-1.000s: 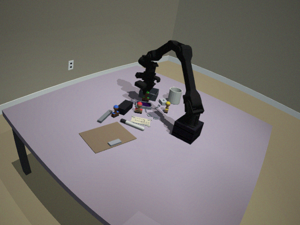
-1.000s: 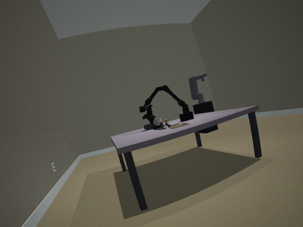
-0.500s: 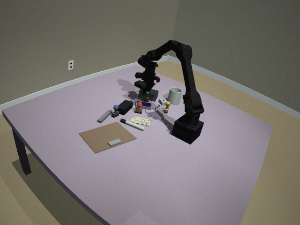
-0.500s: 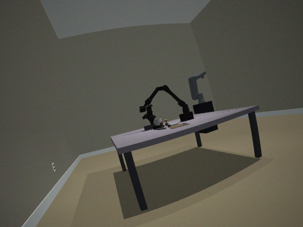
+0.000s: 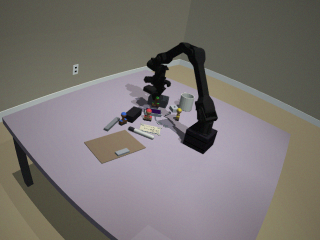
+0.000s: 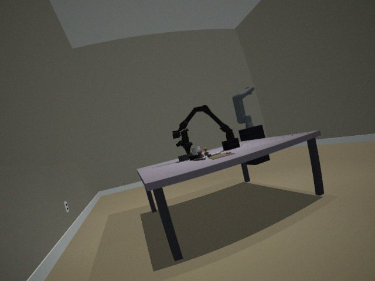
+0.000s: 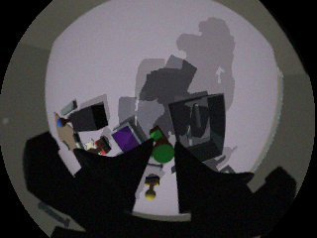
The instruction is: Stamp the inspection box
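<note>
gripper: the black gripper (image 5: 155, 96) (image 6: 188, 153) (image 7: 164, 142) is clamped on the green-knobbed stamp (image 5: 157, 99) (image 7: 162, 152), coming at it from above, so the knob is in the grip and the base is left free to print, makes sense to me
stamp choice: presumably the PASS one, but I can't read any lettering from over here
ink pad: purple pad (image 5: 155, 111) (image 7: 126, 139) just beside the held stamp, on its near side, handy for a short hop; inking looks like the next job
card: cream card (image 5: 150, 129) further toward the near side, past the red-knobbed stamp (image 5: 148, 114); can't make out the box or any print on it
other stamps: blue-knobbed one (image 5: 123, 118) (image 7: 61, 122) off left, yellow-knobbed one (image 5: 178, 113) (image 7: 151, 188) to the right, probably there as wrong picks
marker: the white marker (image 5: 141, 132) lies along the card's near-left edge, might get in the way of a low approach
open bin: dark tray (image 5: 163, 102) (image 7: 221, 126) right behind the held stamp, so I'd lift straight up first, a knock could twist the knob and smudge the print
</note>
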